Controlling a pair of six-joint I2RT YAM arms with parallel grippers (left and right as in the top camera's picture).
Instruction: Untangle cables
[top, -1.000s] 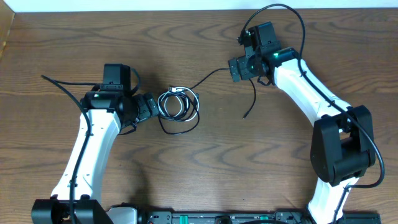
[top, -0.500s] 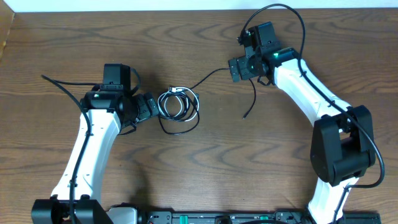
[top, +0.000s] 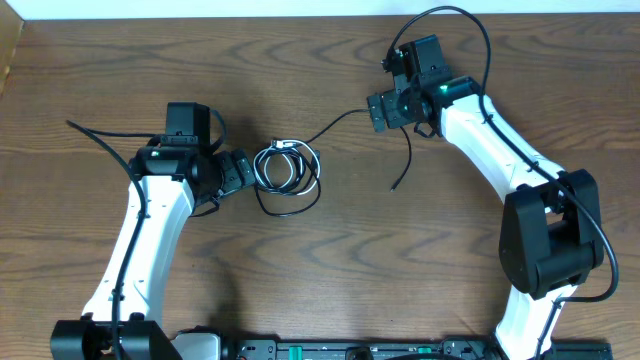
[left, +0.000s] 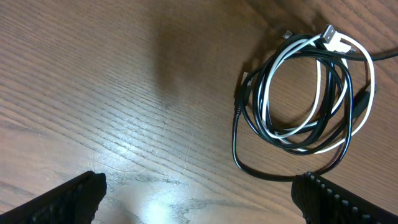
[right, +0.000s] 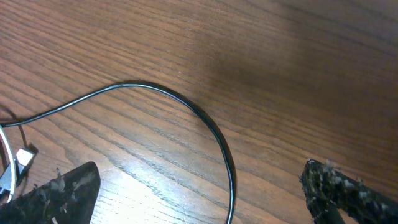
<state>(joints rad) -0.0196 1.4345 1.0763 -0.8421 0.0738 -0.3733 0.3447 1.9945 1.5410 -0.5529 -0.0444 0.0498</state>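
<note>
The cables lie coiled together mid-table: a white cable (top: 264, 170) looped inside a longer black cable (top: 300, 205). The left wrist view shows the white loop (left: 266, 81) wound in with the black loops (left: 239, 134), and a white plug (left: 333, 38) on top. My left gripper (top: 244, 172) sits just left of the coil, open (left: 199, 199), with bare wood between its fingers. The black cable's tail runs up and right to my right gripper (top: 374, 112). That gripper is open (right: 205, 199), and the black strand (right: 186, 106) passes between its fingers untouched.
The black cable's free end (top: 395, 185) lies below the right gripper. Thick black robot cables (top: 470, 20) (top: 95, 132) arc over the right arm and trail left of the left arm. The table's far edge (top: 200, 18) runs along the top.
</note>
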